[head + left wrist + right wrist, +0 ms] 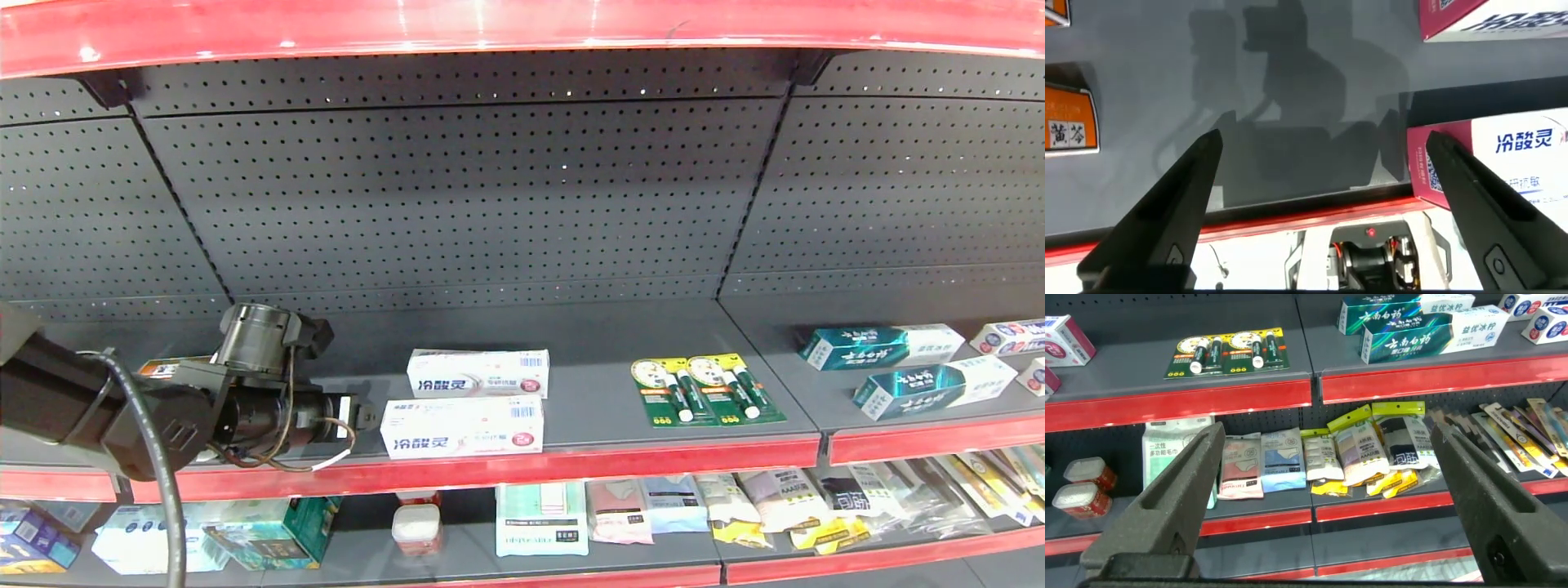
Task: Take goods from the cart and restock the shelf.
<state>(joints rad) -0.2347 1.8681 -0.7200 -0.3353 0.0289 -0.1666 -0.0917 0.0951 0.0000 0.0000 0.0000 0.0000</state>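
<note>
Two white and pink toothpaste boxes lie on the grey shelf [596,343], one at the red front lip [461,427] and one behind it [478,372]. My left gripper [367,415] sits low over the shelf just left of the front box. In the left wrist view this gripper [1323,137] is open with bare shelf between its fingers. The front box [1503,163] lies against the outer side of one finger [1474,204], and the rear box [1486,16] is farther off. My right gripper [1327,429] is open and holds nothing, hanging back from the shelves.
Green blister packs [706,389] and teal boxes [882,345] lie further right on the shelf. An orange box [1069,118] lies left of my left gripper. The lower shelf holds packets [1364,453], jars [416,527] and boxes. Pegboard backs the shelf.
</note>
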